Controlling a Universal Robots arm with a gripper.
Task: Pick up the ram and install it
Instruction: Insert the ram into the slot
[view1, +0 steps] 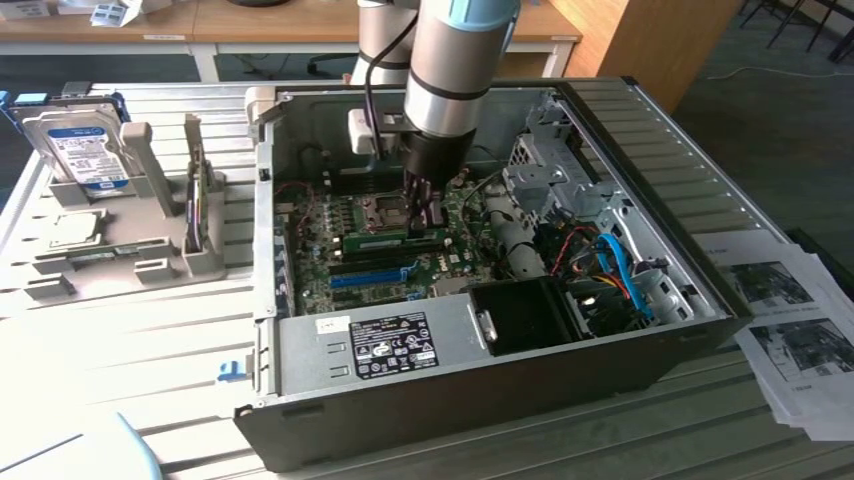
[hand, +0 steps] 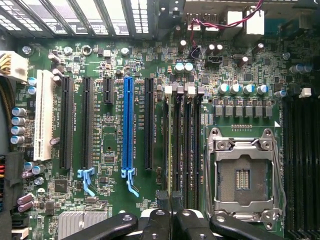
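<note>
My gripper (view1: 430, 220) is inside the case (view1: 641, 150), with its fingers closed on the top edge of the ram (view1: 384, 241). The ram stands on edge on the motherboard (view1: 320, 225), between the CPU socket (view1: 383, 211) and the blue slot (view1: 367, 276). In the wrist view, my fingers (hand: 162, 205) sit nearly together over the memory slots (hand: 186, 145).

In the exterior view the pincer (view1: 431, 224) hides the gripped end of the ram (view1: 387, 241).
</note>
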